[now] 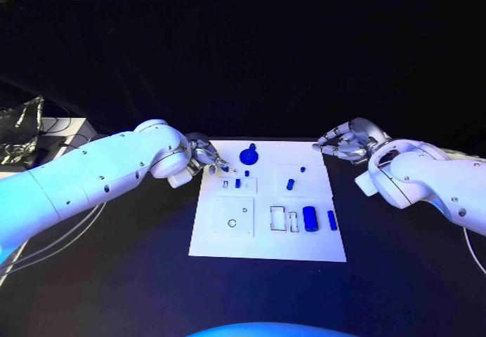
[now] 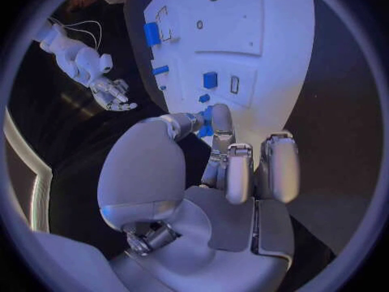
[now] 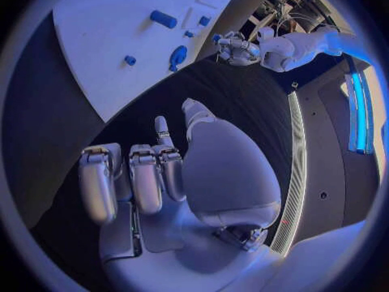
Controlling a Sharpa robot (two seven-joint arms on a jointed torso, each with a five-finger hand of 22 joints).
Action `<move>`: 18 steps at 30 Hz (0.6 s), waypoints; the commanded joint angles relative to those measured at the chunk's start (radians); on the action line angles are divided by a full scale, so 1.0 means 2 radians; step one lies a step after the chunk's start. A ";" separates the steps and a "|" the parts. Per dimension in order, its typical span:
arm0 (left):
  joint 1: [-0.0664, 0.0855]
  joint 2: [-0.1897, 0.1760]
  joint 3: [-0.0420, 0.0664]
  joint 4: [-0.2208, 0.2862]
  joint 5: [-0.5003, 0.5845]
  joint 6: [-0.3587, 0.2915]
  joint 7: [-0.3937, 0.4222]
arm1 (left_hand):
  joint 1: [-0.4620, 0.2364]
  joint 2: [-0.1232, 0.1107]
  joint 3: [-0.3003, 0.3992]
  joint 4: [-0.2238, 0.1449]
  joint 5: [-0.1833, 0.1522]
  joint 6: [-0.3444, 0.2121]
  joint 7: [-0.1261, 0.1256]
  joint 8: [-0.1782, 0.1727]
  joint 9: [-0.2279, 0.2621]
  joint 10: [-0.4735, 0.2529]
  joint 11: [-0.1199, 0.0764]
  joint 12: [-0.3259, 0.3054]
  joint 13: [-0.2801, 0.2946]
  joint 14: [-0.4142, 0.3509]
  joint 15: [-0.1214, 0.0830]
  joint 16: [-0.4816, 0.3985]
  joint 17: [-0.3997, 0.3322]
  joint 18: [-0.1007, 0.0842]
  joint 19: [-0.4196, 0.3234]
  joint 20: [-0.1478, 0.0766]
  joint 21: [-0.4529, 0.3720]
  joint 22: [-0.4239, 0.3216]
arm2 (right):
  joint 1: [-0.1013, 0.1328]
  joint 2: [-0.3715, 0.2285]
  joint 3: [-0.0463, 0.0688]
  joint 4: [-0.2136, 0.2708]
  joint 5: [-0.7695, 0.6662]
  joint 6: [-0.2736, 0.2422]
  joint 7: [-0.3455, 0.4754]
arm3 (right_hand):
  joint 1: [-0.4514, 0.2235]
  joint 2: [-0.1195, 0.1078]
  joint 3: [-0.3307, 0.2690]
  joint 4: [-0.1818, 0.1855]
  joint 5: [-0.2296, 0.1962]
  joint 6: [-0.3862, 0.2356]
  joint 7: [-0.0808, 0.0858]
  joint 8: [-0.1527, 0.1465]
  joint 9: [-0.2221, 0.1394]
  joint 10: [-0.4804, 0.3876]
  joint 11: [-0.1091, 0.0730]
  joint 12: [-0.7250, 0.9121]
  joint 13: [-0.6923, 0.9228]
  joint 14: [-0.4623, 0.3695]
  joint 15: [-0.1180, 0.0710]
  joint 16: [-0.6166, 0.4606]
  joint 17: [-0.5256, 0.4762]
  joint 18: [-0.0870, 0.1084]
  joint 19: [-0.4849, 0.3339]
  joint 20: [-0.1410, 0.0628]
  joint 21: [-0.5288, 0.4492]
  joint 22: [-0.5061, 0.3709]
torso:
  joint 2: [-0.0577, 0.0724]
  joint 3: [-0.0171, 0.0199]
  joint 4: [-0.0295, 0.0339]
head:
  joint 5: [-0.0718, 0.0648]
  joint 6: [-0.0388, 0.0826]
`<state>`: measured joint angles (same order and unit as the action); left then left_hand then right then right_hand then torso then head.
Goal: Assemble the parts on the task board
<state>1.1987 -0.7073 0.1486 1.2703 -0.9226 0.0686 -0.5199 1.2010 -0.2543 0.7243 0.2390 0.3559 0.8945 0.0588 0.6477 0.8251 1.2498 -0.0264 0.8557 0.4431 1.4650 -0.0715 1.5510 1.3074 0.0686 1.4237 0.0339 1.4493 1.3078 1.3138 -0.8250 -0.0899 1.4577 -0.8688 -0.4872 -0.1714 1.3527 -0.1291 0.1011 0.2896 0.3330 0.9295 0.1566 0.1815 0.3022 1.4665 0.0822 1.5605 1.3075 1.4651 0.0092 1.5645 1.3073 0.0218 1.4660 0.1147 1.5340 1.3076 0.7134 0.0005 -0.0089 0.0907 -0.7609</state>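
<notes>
The white task board [image 1: 266, 242] lies in the middle of the black table. At its far edge stands a blue knob-shaped part [image 1: 249, 153]. Two small blue parts [image 1: 238, 182] [image 1: 291, 184] stand further in, and a thick blue cylinder [image 1: 310, 217] and a slim one [image 1: 331, 220] lie near the right edge. My left hand [image 1: 210, 157] hovers over the board's far left corner, a short gap from the knob. In the left wrist view a small blue [image 2: 207, 118] part shows between my thumb and one finger. My right hand [image 1: 344, 144] hangs empty beyond the far right corner, fingers closed.
Cut-outs in the board include a round hole [image 1: 232, 223] and rectangular slots [image 1: 277, 218]. Cables and a pale box [image 1: 61, 137] sit at the table's far left. Bare black table surrounds the board on every side.
</notes>
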 commanded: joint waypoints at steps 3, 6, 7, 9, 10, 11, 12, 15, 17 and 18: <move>-0.007 -0.005 -0.005 0.018 -0.028 -0.033 -0.006 | -0.005 0.000 0.087 -0.090 0.003 0.009 -0.004 0.003 0.022 0.003 0.000 -0.002 -0.001 0.046 -0.005 -0.002 0.107 -0.008 0.003 0.000 0.002 0.027 | -0.001 0.000 0.000 0.000 -0.003 0.003 0.006 | -0.006 -0.001 0.003 0.000 0.002 -0.004 0.001 0.002 0.001 0.048 -0.003 0.000 0.128 0.050 -0.004 -0.001 0.118 -0.005 0.042 -0.005 -0.002 0.115 | -0.002 0.0001 0.0013 | 0.001 -0.003; -0.011 -0.006 -0.009 0.023 -0.038 -0.038 -0.007 | -0.006 0.000 0.088 -0.091 0.003 0.009 -0.004 0.003 0.022 0.004 0.000 -0.002 -0.001 0.046 -0.005 -0.002 0.107 -0.008 0.004 -0.001 0.003 0.027 | -0.001 0.000 0.000 0.000 -0.003 0.003 0.006 | -0.006 -0.001 0.003 0.000 0.002 -0.004 0.001 0.002 0.001 0.048 -0.003 0.000 0.128 0.050 -0.004 -0.001 0.118 -0.005 0.042 -0.005 -0.002 0.115 | -0.001 0.0002 0.0007 | 0.001 -0.003; -0.013 -0.006 -0.010 0.024 -0.040 -0.040 -0.007 | -0.006 0.000 0.088 -0.091 0.003 0.009 -0.004 0.003 0.022 0.004 0.000 -0.002 -0.001 0.046 -0.005 -0.002 0.107 -0.008 0.004 -0.001 0.003 0.027 | -0.001 0.000 0.000 0.000 -0.003 0.003 0.006 | -0.006 -0.001 0.003 0.000 0.002 -0.004 0.001 0.002 0.001 0.048 -0.003 0.000 0.128 0.050 -0.004 -0.001 0.118 -0.005 0.042 -0.005 -0.002 0.115 | -0.001 0.0002 0.0007 | 0.001 -0.003; -0.015 -0.006 -0.011 0.024 -0.043 -0.041 -0.007 | -0.006 0.000 0.088 -0.091 0.003 0.010 -0.004 0.003 0.022 0.004 0.000 -0.002 -0.001 0.046 -0.005 -0.001 0.108 -0.008 0.004 -0.001 0.003 0.028 | -0.001 0.000 0.000 0.000 -0.003 0.003 0.006 | -0.006 -0.001 0.003 0.000 0.002 -0.004 0.001 0.002 0.001 0.048 -0.003 0.000 0.128 0.050 -0.004 -0.001 0.118 -0.005 0.042 -0.005 -0.002 0.115 | -0.001 0.0002 0.0003 | 0.001 -0.003; -0.017 -0.006 -0.011 0.025 -0.045 -0.041 -0.007 | -0.006 0.000 0.088 -0.091 0.003 0.010 -0.004 0.003 0.022 0.004 0.000 -0.002 -0.001 0.046 -0.005 -0.001 0.108 -0.008 0.004 -0.001 0.003 0.028 | -0.001 0.000 0.000 0.000 -0.003 0.003 0.006 | -0.006 -0.001 0.003 0.000 0.002 -0.004 0.001 0.002 0.001 0.048 -0.003 0.000 0.128 0.050 -0.004 -0.001 0.118 -0.005 0.042 -0.005 -0.002 0.115 | -0.001 0.0002 0.0001 | 0.001 -0.003; -0.018 -0.006 -0.012 0.025 -0.047 -0.041 -0.007 | -0.006 0.000 0.088 -0.091 0.003 0.010 -0.004 0.003 0.022 0.004 0.000 -0.002 -0.001 0.046 -0.005 -0.001 0.108 -0.008 0.004 -0.001 0.003 0.028 | -0.001 0.000 0.000 0.000 -0.003 0.003 0.006 | -0.006 -0.001 0.003 0.000 0.002 -0.004 0.001 0.002 0.001 0.048 -0.003 0.000 0.128 0.050 -0.004 -0.001 0.118 -0.005 0.042 -0.005 -0.002 0.115 | -0.001 0.0001 -0.0001 | 0.001 -0.004; -0.019 -0.005 -0.012 0.025 -0.048 -0.041 -0.007 | -0.006 0.000 0.088 -0.091 0.003 0.010 -0.004 0.003 0.022 0.004 0.000 -0.002 -0.001 0.046 -0.005 -0.001 0.108 -0.008 0.004 -0.001 0.003 0.028 | -0.001 -0.001 0.000 0.000 -0.003 0.003 0.006 | -0.006 -0.001 0.003 0.000 0.002 -0.004 0.001 0.002 0.001 0.048 -0.003 0.000 0.128 0.050 -0.004 -0.001 0.118 -0.005 0.042 -0.005 -0.002 0.115 | 0.000 0.0001 -0.0002 | 0.000 -0.004; -0.021 -0.005 -0.013 0.025 -0.051 -0.040 -0.007 | -0.006 -0.001 0.088 -0.092 0.003 0.010 -0.004 0.003 0.022 0.005 0.000 -0.002 -0.001 0.046 -0.005 -0.001 0.108 -0.008 0.004 -0.001 0.003 0.028 | -0.001 -0.001 0.000 0.000 -0.003 0.003 0.006 | -0.006 -0.001 0.003 0.000 0.002 -0.004 0.001 0.002 0.001 0.048 -0.003 0.000 0.128 0.050 -0.004 -0.001 0.118 -0.005 0.042 -0.005 -0.002 0.115 | 0.000 0.0000 -0.0002 | 0.000 -0.005; -0.022 -0.004 -0.013 0.025 -0.054 -0.039 -0.007 | -0.006 -0.001 0.088 -0.092 0.003 0.010 -0.004 0.003 0.022 0.005 0.000 -0.002 -0.001 0.046 -0.005 -0.001 0.108 -0.008 0.004 -0.001 0.003 0.028 | -0.001 -0.001 0.000 0.000 -0.003 0.003 0.006 | -0.006 -0.001 0.003 0.000 0.002 -0.004 0.001 0.002 0.001 0.048 -0.003 0.000 0.128 0.050 -0.004 -0.001 0.118 -0.005 0.042 -0.005 -0.002 0.115 | 0.000 0.0000 0.0001 | -0.001 -0.005; -0.023 -0.004 -0.014 0.025 -0.056 -0.038 -0.007 | -0.006 -0.001 0.088 -0.092 0.003 0.010 -0.004 0.003 0.022 0.005 0.000 -0.002 -0.001 0.046 -0.005 -0.001 0.108 -0.008 0.004 -0.001 0.003 0.028 | -0.001 -0.001 0.000 0.000 -0.003 0.003 0.006 | -0.006 -0.001 0.003 0.000 0.002 -0.004 0.001 0.002 0.001 0.048 -0.003 0.000 0.128 0.050 -0.004 -0.001 0.118 -0.005 0.042 -0.005 -0.002 0.115 | 0.000 0.0000 0.0003 | -0.001 -0.005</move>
<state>1.1540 -0.7175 0.1209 1.3178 -1.0051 0.0014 -0.5342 1.1878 -0.2673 0.7411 0.2203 0.3560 0.9012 0.0590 0.6508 0.8256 1.2500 -0.0262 0.8557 0.4432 1.4688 -0.0752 1.5509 1.3074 0.0686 1.4237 0.0340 1.4493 1.3077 1.3123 -0.8274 -0.0901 1.4573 -0.8688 -0.4872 -0.1708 1.3487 -0.1332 0.1011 0.2896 0.3329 0.9295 0.1566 0.1815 0.3021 1.4665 0.0822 1.5605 1.3073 1.4651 0.0092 1.5645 1.3073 0.0218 1.4660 0.1147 1.5343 1.3075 0.7126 0.0008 -0.0086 0.0903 -0.7700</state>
